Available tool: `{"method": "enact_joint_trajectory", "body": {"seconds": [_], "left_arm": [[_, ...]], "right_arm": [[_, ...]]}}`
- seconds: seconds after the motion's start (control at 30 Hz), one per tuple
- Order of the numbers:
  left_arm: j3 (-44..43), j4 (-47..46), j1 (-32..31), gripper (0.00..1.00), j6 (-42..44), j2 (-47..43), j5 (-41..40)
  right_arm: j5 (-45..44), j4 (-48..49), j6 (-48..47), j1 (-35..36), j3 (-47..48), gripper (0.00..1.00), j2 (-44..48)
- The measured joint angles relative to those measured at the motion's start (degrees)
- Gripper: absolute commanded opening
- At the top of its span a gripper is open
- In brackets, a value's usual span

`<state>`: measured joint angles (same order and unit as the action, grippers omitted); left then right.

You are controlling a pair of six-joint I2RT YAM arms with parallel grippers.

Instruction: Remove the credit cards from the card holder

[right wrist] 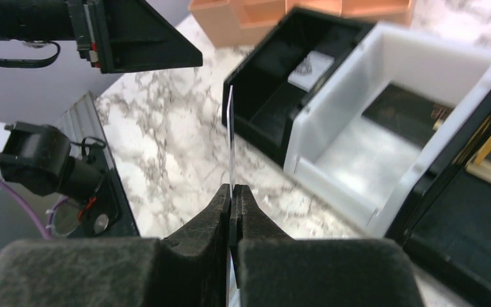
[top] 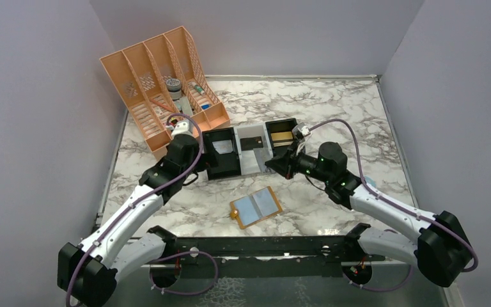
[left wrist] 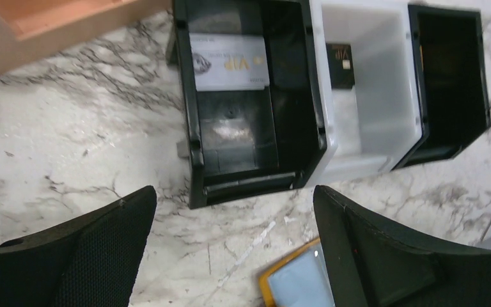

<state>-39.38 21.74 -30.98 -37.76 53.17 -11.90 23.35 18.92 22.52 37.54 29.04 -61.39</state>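
"VIP" on pale credit card (left wrist: pixel 227 62), black bin (left wrist: pixel 195 137)

The card holder (top: pixel 256 206) is laid open and flat on the table, slightly askew, nearer the arms than the bins. A mustard-tan border is seen around 2 pale blue-grey inner panels. A pale credit card (left wrist: pixel 230 61) printed "VIP" is lodged in the left black bin (left wrist: pixel 243 182). A dark credit card (left wrist: pixel 340 64) is seen in the white bin (left wrist: pixel 371 128), and a gold credit card (top: pixel 282 137) in the right black bin (top: pixel 281 121). A thin credit card (right wrist: pixel 231 141) is held upright, edge-on, pinched in the right end effector (right wrist: pixel 231 192).
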Motion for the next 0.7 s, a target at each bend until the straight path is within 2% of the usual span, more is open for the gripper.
{"method": "enact_joint_trajectory", "body": {"seconds": [0.13,0.37,0.47,0.7], "left_arm": [[-2.1,0.0,3.9,0.99,0.2,-0.2,0.1],[6.3,1.0,4.3,0.99,0.4,-8.9,-0.1],[6.8,1.8,4.3,0.99,0.4,-9.7,-0.2],[6.8,2.0,4.3,0.99,0.3,-11.2,-2.8]], "right_arm": [[-0.4,0.1,-3.1,0.0,3.5,0.01,-0.7],[-0.2,0.3,-9.8,0.0,6.8,0.01,-4.8],[-0.2,0.3,-13.4,0.5,8.1,0.01,-8.0],[-3.1,-0.3,-26.7,8.9,16.1,0.01,-18.4]]}}
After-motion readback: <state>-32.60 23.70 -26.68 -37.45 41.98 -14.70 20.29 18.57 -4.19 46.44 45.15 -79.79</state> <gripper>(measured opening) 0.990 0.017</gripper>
